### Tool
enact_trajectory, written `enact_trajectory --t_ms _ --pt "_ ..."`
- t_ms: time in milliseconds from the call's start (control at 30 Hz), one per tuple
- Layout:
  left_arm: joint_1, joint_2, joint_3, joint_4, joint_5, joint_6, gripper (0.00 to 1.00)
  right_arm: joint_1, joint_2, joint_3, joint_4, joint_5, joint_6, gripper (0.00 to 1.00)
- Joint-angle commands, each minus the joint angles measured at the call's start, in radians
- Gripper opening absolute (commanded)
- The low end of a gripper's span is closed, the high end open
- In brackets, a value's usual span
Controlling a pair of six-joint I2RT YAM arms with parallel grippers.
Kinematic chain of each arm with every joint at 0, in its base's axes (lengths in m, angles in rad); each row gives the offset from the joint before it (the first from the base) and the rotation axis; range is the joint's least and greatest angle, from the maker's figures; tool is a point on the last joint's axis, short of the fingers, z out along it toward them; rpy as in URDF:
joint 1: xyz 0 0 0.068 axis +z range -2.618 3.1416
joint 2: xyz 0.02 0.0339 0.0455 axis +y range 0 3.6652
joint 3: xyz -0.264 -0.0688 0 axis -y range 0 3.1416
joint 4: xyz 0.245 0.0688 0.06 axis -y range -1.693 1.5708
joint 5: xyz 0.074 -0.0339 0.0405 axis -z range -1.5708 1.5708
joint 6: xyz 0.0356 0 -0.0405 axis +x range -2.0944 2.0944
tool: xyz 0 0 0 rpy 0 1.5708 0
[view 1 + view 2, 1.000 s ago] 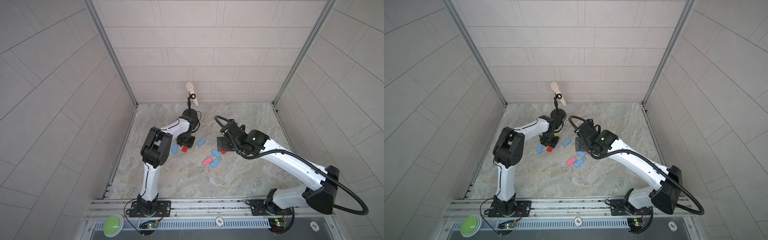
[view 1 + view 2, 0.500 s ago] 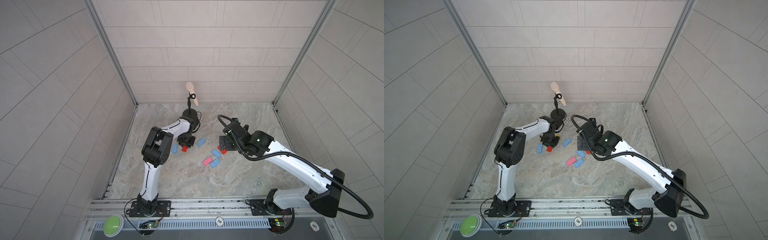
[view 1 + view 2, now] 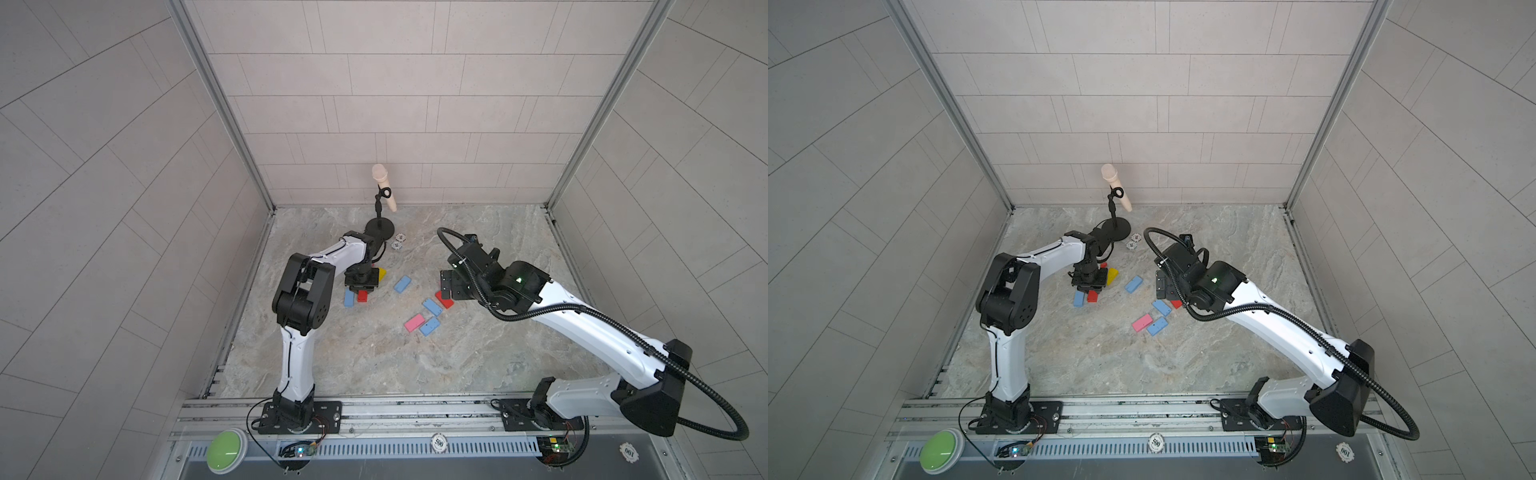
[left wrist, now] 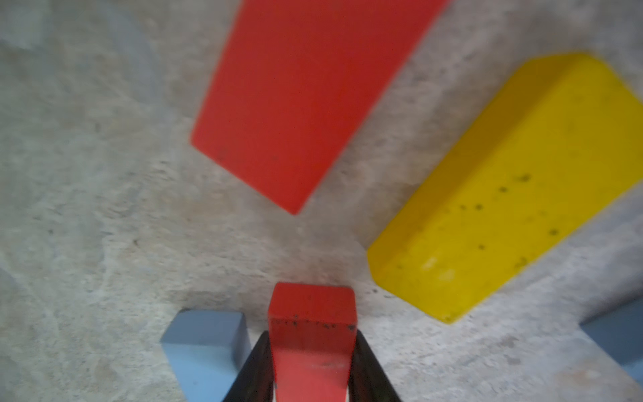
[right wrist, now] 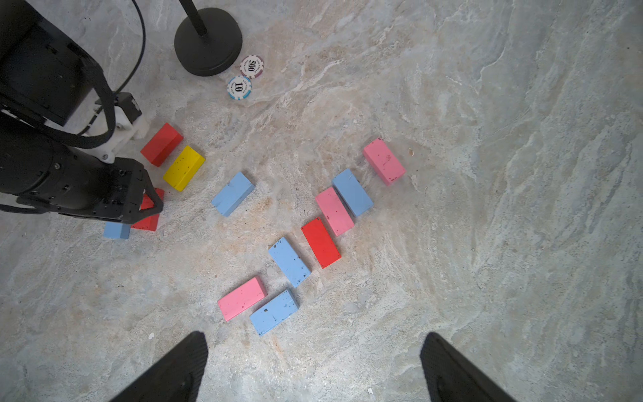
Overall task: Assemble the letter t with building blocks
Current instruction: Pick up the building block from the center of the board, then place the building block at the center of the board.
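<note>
Left claw (image 4: pixel 312 339) pinches red block (image 4: pixel 312 306) w/ blue block (image 4: pixel 205 334) just beside it, so lift straight up; right claw (image 5: pixel 315 337) wide, empty.

Yellow block (image 4: pixel 504 195) — matt paint, dark-speckled; tabletop (image 5: pixel 487 209) — marbled stone look, smooth.

Red block (image 4: pixel 311 341): was cut off by the left wrist view's edge. Second red block (image 4: pixel 302 101): was blurred and cropped. Light blue block (image 5: pixel 116 230): was half hidden behind left gripper (image 5: pixel 144 209). Poker chips (image 3: pixel 400 237): lettering was illegible in both top views.
</note>
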Motion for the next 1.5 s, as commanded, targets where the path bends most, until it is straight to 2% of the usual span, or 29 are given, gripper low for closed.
enact_trajectory --t_ms 0,267,600,700,1000,1167,1267,1467 --pt "0.028 0.01 0.033 -0.041 -0.026 0.006 0.21 -0.009 -0.018 -0.01 -0.001 0.02 -0.007 0.99" --pt "0.056 0.032 0.097 -0.075 -0.045 0.045 0.26 -0.021 -0.017 -0.004 0.002 0.011 -0.018 0.99" --pt "0.056 0.064 0.114 -0.081 -0.048 0.064 0.3 -0.021 -0.024 -0.013 0.002 0.007 -0.01 0.99" --pt "0.056 0.065 0.118 -0.081 -0.049 0.071 0.34 -0.021 -0.03 -0.014 0.0 0.008 -0.009 0.99" --pt "0.059 0.038 0.17 -0.103 -0.04 0.061 0.68 -0.021 -0.037 -0.015 -0.006 0.01 -0.007 0.99" --pt "0.09 -0.094 0.198 -0.135 -0.045 0.039 0.79 -0.021 -0.044 -0.007 -0.017 0.019 -0.013 0.99" --pt "0.114 -0.221 0.151 -0.133 -0.043 0.033 0.94 -0.025 -0.058 -0.008 -0.025 0.022 -0.016 1.0" --pt "0.168 -0.413 -0.015 -0.128 -0.024 0.037 0.94 -0.049 -0.076 -0.014 -0.02 0.002 -0.031 1.0"
